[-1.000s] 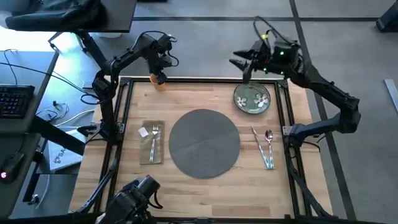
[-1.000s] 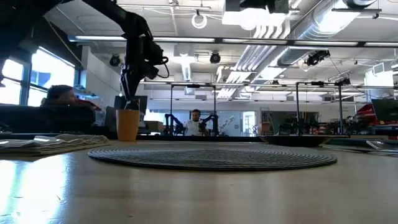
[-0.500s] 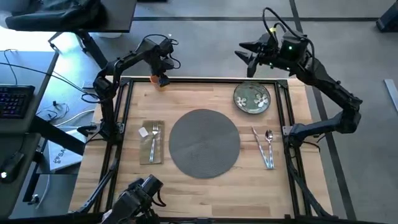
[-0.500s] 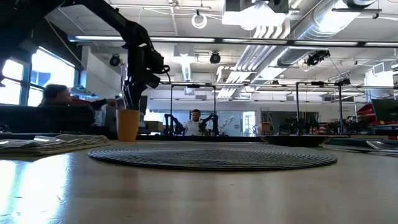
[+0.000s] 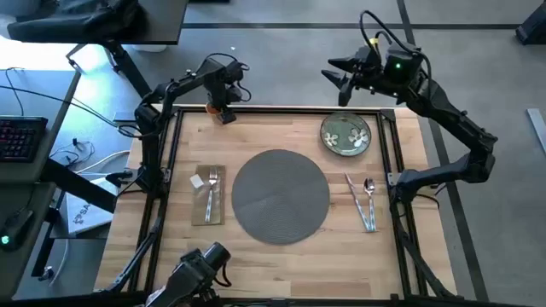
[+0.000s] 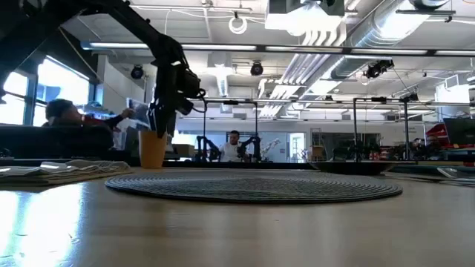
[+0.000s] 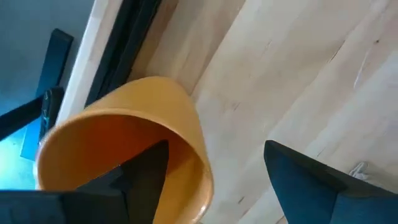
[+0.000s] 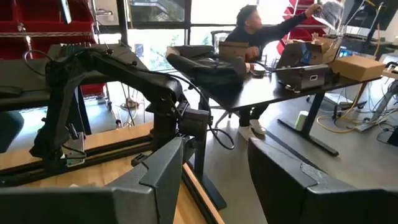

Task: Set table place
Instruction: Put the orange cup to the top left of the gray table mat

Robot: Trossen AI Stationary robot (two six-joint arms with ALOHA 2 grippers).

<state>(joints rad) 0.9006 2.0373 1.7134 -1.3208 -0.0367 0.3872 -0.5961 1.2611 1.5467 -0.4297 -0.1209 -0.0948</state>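
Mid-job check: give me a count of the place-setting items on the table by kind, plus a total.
Placemat: 1
Plate: 1
Cup: 1
Napkin: 1
Fork: 1
Knife: 1
Spoon: 1
Total: 7

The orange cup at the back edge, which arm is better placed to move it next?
Left. Its claw already straddles the orange cup's rim, one finger inside, one outside. The right claw hangs past the table's far edge near the green plate, well away.
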